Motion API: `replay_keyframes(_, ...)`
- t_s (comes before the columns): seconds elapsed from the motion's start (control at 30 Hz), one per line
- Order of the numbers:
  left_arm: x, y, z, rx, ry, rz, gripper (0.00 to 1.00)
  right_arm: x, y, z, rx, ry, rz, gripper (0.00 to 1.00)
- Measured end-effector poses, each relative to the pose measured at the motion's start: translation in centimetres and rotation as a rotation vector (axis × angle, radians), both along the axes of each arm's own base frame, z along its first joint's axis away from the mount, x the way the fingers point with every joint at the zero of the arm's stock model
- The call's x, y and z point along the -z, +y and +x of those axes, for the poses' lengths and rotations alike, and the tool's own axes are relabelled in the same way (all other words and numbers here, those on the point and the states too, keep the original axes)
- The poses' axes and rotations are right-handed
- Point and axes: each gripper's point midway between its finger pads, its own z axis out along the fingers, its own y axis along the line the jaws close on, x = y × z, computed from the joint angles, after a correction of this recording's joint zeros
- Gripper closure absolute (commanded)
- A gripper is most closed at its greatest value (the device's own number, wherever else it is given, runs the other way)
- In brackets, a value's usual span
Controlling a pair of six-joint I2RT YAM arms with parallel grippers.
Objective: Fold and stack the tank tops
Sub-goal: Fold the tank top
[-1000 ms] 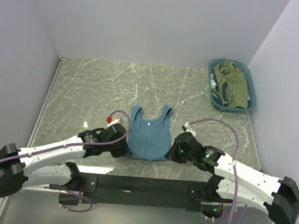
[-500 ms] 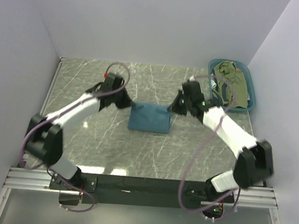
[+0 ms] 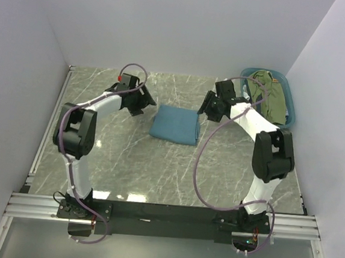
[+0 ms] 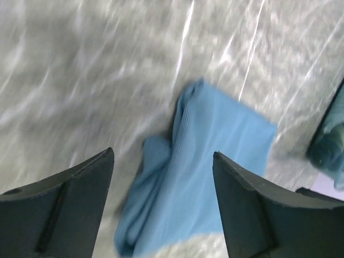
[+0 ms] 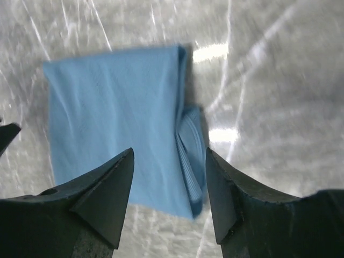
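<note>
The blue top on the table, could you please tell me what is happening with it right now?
The teal tank top lies folded into a small rectangle in the middle of the table. The left gripper and right gripper hang open beside its two far corners, neither holding it. An olive-green top waits in the teal basket at the far right, not yet folded.

Table: folded tank top lies flat, centre, toward far half.
Left gripper: just beside left edge of folded tank top, toward its far corner.
Right gripper: just beside right edge, opposite. Folded tank top lies between the two.
Basket: far right corner of table, behind and right of right gripper.
Second tank top: heaped inside basket.
</note>
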Motion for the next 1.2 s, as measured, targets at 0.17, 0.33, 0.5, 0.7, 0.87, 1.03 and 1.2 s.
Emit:
replay_keyframes(0.17,-1.9,0.1,-3.6,0.012,-0.025,0.009,0.17,0.4,-0.7,-3.9,-0.010,0.004,-0.005,0.37)
replay_keyframes(0.33,0.4,-0.7,-6.8,0.056,0.023,-0.001,0.16,2.1,0.2,-6.3,-0.047,0.035,-0.026,0.37)
replay_keyframes(0.5,3.0,-0.7,-9.5,0.088,0.104,0.009,0.14,3.2,1.3,-7.1,-0.075,0.040,-0.027,0.37)
replay_keyframes(0.7,3.7,-1.3,-10.4,0.122,0.111,-0.019,0.12,4.2,1.3,-7.3,-0.076,0.045,-0.036,0.39)
replay_keyframes(0.87,3.6,-2.4,-10.8,0.158,0.103,-0.046,0.13,4.6,1.5,-6.9,-0.074,0.038,-0.031,0.41)
replay_keyframes(1.03,3.9,-3.4,-10.9,0.188,0.101,-0.072,0.23,5.6,1.4,-7.4,-0.069,0.057,-0.033,0.43)
replay_keyframes(1.2,4.5,-3.6,-9.8,0.181,0.119,-0.045,0.54,5.7,1.3,-7.5,-0.066,0.060,-0.033,0.44)
